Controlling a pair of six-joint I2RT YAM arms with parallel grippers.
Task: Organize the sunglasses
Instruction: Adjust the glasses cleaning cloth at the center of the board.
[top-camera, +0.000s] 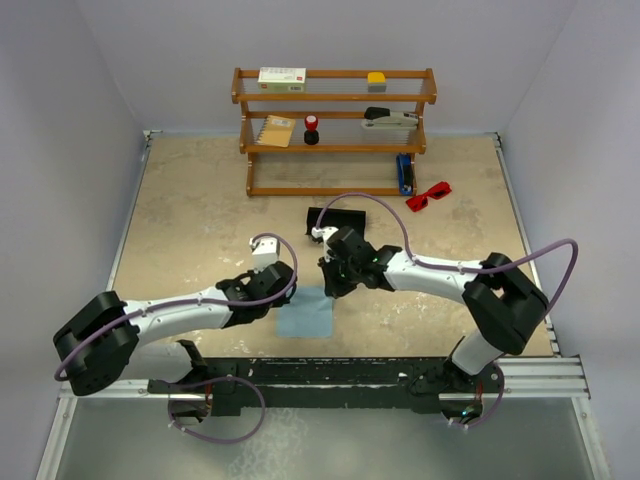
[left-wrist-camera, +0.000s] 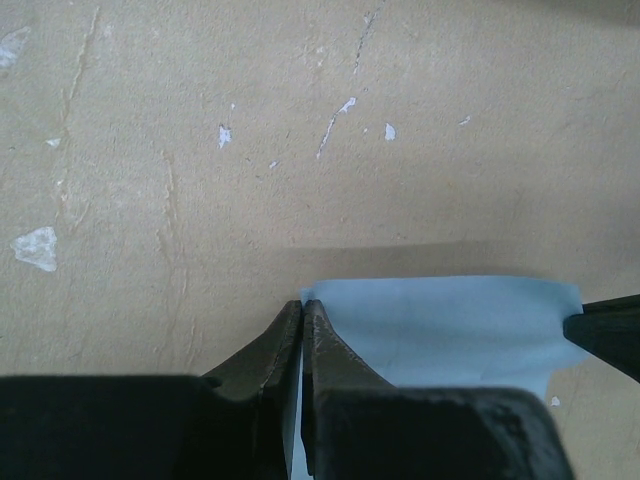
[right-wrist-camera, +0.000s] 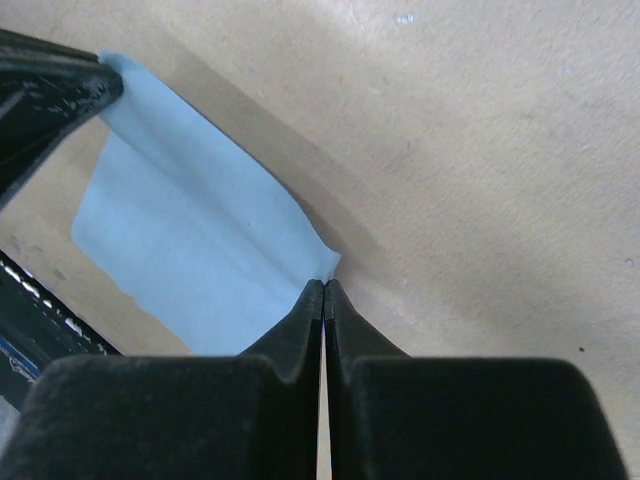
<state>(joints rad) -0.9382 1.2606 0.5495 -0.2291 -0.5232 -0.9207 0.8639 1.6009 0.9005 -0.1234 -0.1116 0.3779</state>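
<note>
Left hand (top-camera: 284, 288): fingers (left-wrist-camera: 280, 345) pressed together, pinching the far-left corner of the cloth; it is low over the tabletop.
Cloth (top-camera: 308, 316): light blue square lying on the tabletop between the two hands, one corner in each; its far edge is lifted a little and creased.
Right hand (top-camera: 330, 284): fingers (right-wrist-camera: 300, 325) closed tight, with the cloth's other far corner caught at their tips. The left hand shows at the upper left of the right wrist view.
Case (top-camera: 335, 219): black oblong, just behind the right hand and in front of the shelf; a purple cable (top-camera: 380, 200) arcs over it.
Shelf (top-camera: 335, 98): wooden, three tiers, at the far side of the tabletop. It carries a white box (top-camera: 282, 78), a yellow item (top-camera: 376, 78), a notebook (top-camera: 276, 130), a small red-and-black thing (top-camera: 311, 128) and a blue item (top-camera: 404, 172) at the bottom right.
Sunglasses (top-camera: 428, 194): red pair on bare tabletop (top-camera: 190, 200), just right of the shelf's lower right end, well apart from both hands. The case and right wrist lie between them and the cloth.
</note>
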